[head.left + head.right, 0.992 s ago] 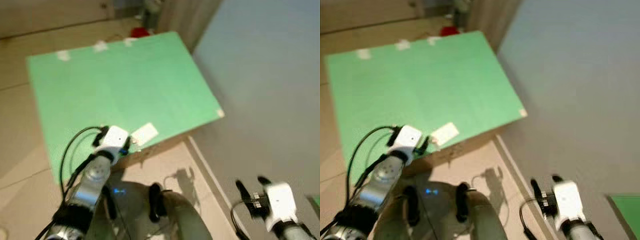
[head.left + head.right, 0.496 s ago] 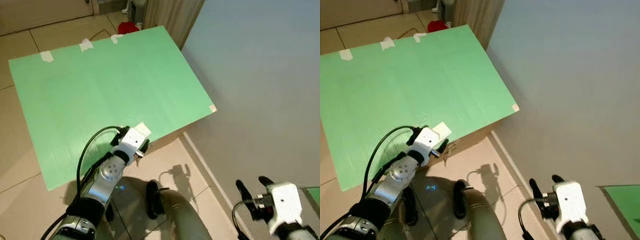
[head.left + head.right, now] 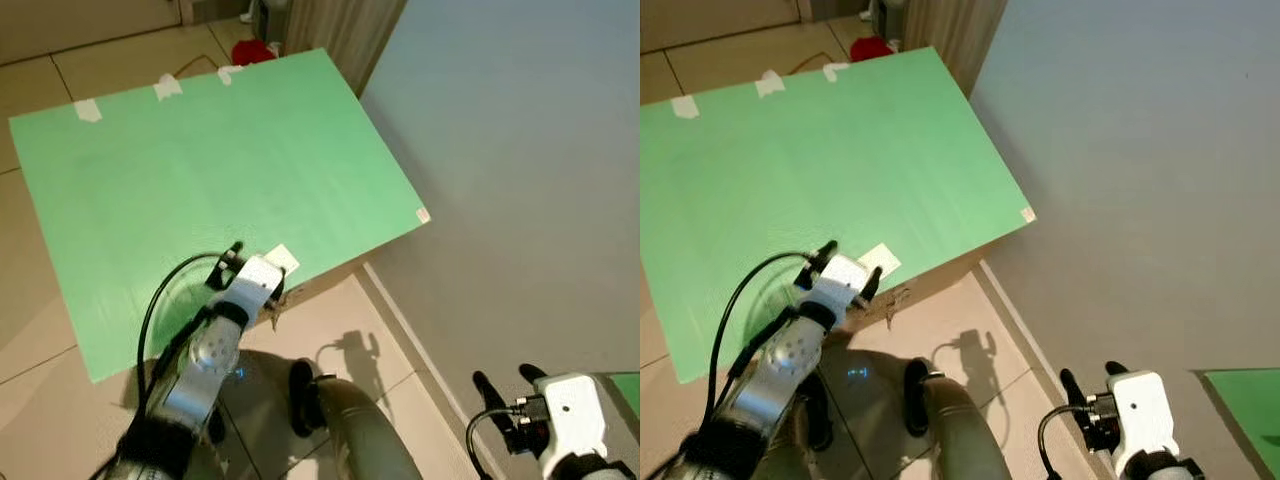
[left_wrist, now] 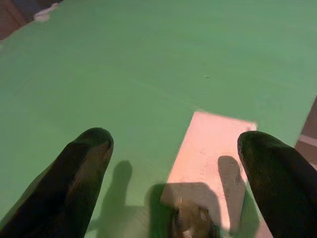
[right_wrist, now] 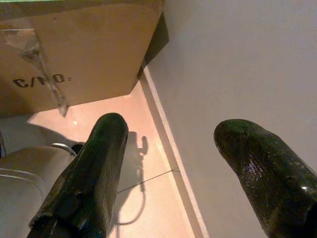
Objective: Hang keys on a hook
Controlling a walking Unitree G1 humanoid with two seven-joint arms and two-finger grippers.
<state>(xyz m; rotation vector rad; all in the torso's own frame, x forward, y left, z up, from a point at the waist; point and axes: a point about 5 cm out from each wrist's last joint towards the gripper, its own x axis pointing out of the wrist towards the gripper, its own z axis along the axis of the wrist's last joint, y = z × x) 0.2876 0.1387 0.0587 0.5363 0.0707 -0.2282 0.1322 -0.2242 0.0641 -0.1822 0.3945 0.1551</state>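
My left gripper [image 3: 258, 270] hovers open over the near edge of a green-covered box top [image 3: 220, 150], right beside a small white label [image 3: 283, 258]. In the left wrist view the black fingers [image 4: 84, 163] stand wide apart above the green sheet, with the pale label [image 4: 213, 148] between them. A small brownish metallic thing [image 4: 190, 223] sits low between the fingers; I cannot tell what it is. My right gripper [image 3: 507, 380] is open and holds nothing, low by the grey wall [image 3: 520, 150].
The box is cardboard, with clear tape on its side [image 5: 74, 49], and stands on a tiled floor [image 5: 148, 163] against the wall. White tape pieces [image 3: 167, 88] mark the far edge of the green sheet. A red object [image 3: 258, 50] and a wood-grain panel lie beyond.
The head view was blurred one second ago and is sharp now. My left gripper has shifted slightly farther over the green top. The right gripper sits a little lower in the picture.
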